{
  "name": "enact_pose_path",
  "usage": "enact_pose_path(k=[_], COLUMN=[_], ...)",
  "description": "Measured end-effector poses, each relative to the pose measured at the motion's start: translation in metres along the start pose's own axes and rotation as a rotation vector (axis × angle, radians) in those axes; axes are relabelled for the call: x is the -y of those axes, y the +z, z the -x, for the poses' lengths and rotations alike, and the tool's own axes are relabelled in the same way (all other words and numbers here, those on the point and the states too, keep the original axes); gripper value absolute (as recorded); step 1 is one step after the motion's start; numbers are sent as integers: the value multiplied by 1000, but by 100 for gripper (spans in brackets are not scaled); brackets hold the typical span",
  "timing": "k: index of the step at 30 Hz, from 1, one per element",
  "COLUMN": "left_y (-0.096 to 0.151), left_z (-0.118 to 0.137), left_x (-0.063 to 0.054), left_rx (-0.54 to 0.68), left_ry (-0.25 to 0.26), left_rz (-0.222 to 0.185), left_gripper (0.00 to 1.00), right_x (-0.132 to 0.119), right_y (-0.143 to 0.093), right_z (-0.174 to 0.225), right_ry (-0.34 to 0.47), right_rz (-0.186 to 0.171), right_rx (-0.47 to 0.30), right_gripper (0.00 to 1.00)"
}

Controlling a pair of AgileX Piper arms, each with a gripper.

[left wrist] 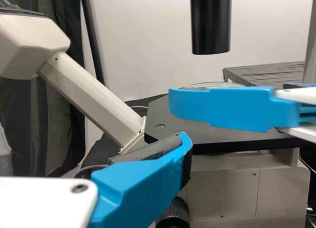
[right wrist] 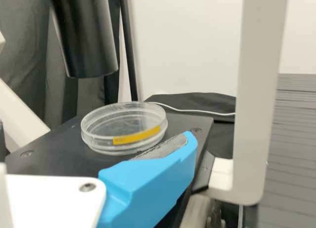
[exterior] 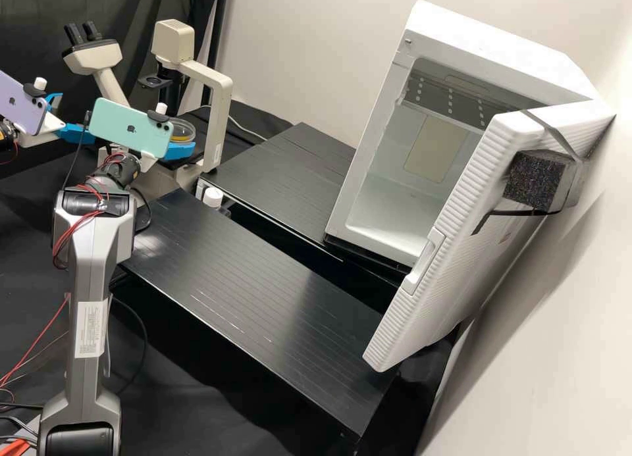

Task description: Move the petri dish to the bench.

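Petri dish (right wrist: 98, 139) is sitting flat on the dark stage (right wrist: 49, 154) of the microscope (exterior: 222, 107), near the black tube (right wrist: 86, 35), and a yellow-orange strip (right wrist: 138, 135) is wrapping part of its side wall. From where I'm standing, the right gripper (exterior: 179, 151) is hanging by the dish, one blue finger (right wrist: 153, 181) reaching in just beside it; its fingers are standing apart and holding nothing. The left gripper (exterior: 76, 116) is pointing towards the microscope from farther off, its two fingers spread too, with nothing between them. Two black grooved platforms (exterior: 250, 285) are lying across the bench, and beside them a white cabinet (exterior: 500, 41) is standing with its ribbed door (exterior: 454, 199) hanging open.
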Motion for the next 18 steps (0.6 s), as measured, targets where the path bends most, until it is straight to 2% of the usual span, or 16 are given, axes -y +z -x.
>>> enact_pose_path(k=[3, 6, 7, 11, 16, 18], left_y=[0, 0, 0, 0, 0, 0], left_z=[0, 0, 0, 0, 0, 0], left_x=[0, 0, 0, 0, 0, 0], left_rx=[0, 0, 0, 0, 0, 0], left_ry=[0, 0, 0, 0, 0, 0], left_rz=[0, 0, 0, 0, 0, 0], left_gripper=[100, 100, 100, 100, 100, 100], right_x=[1, 3, 4, 5, 9, 9], right_y=[-1, -1, -1, -2, -2, -1], right_z=[-5, -10, -13, -19, -26, -30], right_ry=[11, 21, 25, 39, 45, 40], right_rz=[28, 69, 94, 141, 174, 172], right_rx=[0, 3, 3, 4, 7, 19], right_gripper=[100, 100, 100, 100, 100, 100])
